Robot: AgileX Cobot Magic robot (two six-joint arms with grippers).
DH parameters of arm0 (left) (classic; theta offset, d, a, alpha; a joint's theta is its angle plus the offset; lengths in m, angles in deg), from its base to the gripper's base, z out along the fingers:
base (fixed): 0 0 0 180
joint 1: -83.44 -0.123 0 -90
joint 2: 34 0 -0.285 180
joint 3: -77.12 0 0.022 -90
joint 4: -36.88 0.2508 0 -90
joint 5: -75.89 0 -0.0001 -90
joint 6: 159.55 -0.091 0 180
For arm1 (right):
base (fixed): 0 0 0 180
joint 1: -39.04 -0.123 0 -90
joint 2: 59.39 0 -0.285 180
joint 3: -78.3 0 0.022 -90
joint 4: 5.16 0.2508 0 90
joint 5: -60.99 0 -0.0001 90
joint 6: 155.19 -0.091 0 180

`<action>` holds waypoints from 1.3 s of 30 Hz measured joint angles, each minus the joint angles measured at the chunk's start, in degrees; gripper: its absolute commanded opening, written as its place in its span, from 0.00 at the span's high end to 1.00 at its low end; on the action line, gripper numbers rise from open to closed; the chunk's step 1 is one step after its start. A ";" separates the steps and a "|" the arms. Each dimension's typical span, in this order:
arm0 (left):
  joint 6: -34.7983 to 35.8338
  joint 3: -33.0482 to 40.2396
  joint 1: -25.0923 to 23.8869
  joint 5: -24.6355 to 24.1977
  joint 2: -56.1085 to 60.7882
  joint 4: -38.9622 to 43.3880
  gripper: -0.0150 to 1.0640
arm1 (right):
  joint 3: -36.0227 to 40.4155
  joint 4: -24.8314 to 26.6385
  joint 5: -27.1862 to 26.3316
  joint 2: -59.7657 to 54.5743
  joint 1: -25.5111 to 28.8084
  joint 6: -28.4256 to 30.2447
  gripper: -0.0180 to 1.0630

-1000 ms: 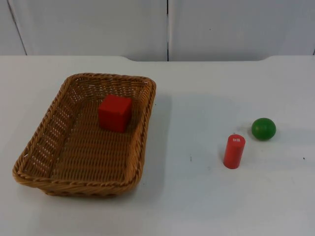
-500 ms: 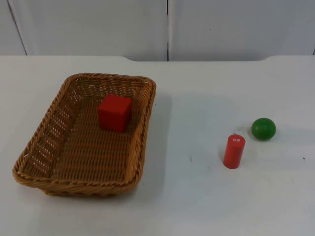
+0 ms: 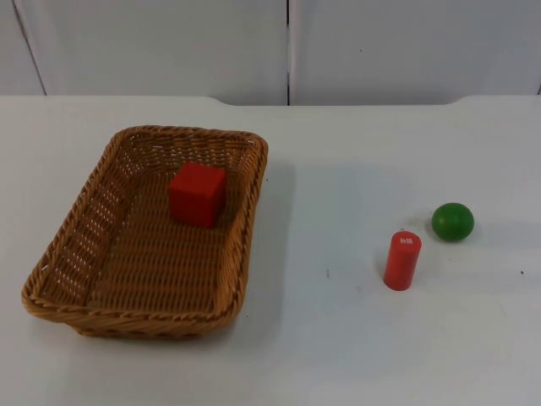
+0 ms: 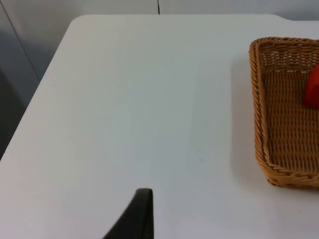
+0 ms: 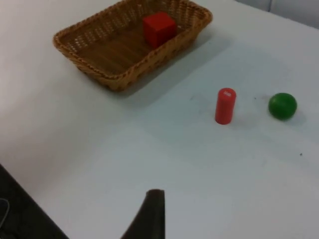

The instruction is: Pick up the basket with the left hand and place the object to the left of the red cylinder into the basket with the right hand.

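The left gripper (image 4: 143,211) hangs above bare white surface (image 3: 338,338), well to the outer side of the basket; a single black fingertip of it is in sight, so whether it is open or closed cannot be told.

On the left half of the surface sits the wicker basket (image 3: 63,254) — rectangular, brown, resting flat on the surface and not held by anything. Inside it, toward the far end and nearer its right wall, lies a red cube (image 3: 198,194).

Well apart from the basket, on the right half, the red cylinder (image 3: 402,260) stands upright with a small pale label on its top end. Just beside it, to the right and a little farther back, is a green ball (image 3: 453,222); the two do not touch.

The right gripper (image 5: 152,214) is moving slowly down, still high over the near right part of the surface, looking across at the cylinder, ball and basket — again one fingertip shows, so whether it is open or closed cannot be told.
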 measured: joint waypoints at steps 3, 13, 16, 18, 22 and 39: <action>0.00 0.00 0.00 0.00 0.00 0.00 0.01 | 0.04 1.07 -0.38 0.00 0.00 1.19 0.21; 0.00 0.00 0.00 0.00 0.00 0.00 0.01 | 0.82 1.23 -0.52 0.00 0.00 2.15 0.21; 0.00 0.00 0.00 0.00 0.00 0.00 0.01 | 0.82 1.23 -0.52 0.00 0.00 2.15 0.21; 0.00 0.00 0.00 0.00 0.00 0.00 0.01 | 0.82 1.00 -0.52 0.00 0.00 1.54 0.19; 0.00 0.00 0.00 0.00 0.00 0.00 0.01 | 0.82 0.85 -0.52 0.00 0.00 1.32 0.09; 0.99 0.00 0.00 0.00 0.00 -1.90 0.01 | 0.82 0.85 -0.52 0.00 0.00 1.08 0.01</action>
